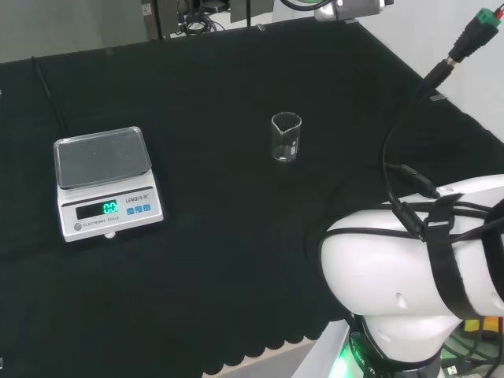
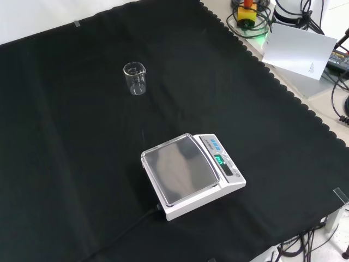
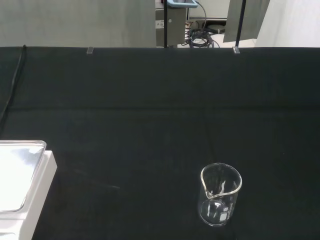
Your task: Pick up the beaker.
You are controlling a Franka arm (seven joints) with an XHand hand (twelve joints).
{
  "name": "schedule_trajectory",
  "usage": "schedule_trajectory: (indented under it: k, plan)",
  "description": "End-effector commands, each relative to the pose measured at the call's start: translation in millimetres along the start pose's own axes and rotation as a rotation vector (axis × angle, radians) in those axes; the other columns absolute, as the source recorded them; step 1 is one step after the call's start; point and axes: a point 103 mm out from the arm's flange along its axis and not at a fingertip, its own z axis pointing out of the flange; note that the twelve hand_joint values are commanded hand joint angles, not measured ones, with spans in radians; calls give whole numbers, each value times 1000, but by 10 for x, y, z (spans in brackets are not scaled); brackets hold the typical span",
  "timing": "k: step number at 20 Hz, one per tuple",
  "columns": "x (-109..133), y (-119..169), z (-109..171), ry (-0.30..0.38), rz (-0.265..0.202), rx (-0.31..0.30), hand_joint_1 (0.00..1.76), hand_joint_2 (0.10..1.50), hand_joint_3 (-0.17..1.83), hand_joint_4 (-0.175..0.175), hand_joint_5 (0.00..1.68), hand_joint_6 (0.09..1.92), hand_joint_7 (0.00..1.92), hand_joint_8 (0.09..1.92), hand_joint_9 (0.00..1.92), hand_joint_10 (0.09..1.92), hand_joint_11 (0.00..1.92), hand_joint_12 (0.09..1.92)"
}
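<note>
Cloth (image 1: 236, 260) covers most of the bench, and the arm's white link (image 1: 409, 268) bulks at the head view's right. Left of it in that view sits a scale (image 1: 106, 183), pan bare. The beaker (image 1: 286, 137) stands upright alone on the cloth, well apart from the scale; how the hand's fingers stand, I cannot tell.

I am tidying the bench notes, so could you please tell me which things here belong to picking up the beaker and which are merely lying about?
Belongs to the job:
- beaker, clear glass, upright on the black cloth, standing alone and looking empty

Just lying about:
- scale, white with a metal pan, display lit, nothing on the pan; well apart from the beaker
</note>
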Motion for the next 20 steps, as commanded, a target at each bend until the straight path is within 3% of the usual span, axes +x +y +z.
schedule_trajectory:
  k: [1, 11, 16, 20]
  plan:
    - [2, 4, 2, -6, 1, -6, 387, 718, 149, 2, 119, 87, 72, 579, 157, 818, 5, 1417]
    - [-15, 154, 110, -8, 18, 17, 390, 739, 148, -3, 147, 87, 78, 630, 150, 809, 0, 1377]
    - [73, 489, 459, -21, 33, 24, 393, 739, 143, 3, 98, 87, 26, 627, 145, 807, 0, 1368]
    - [327, 871, 804, -27, 46, 85, 395, 741, 135, 6, 65, 87, 1, 588, 126, 806, 0, 1351]
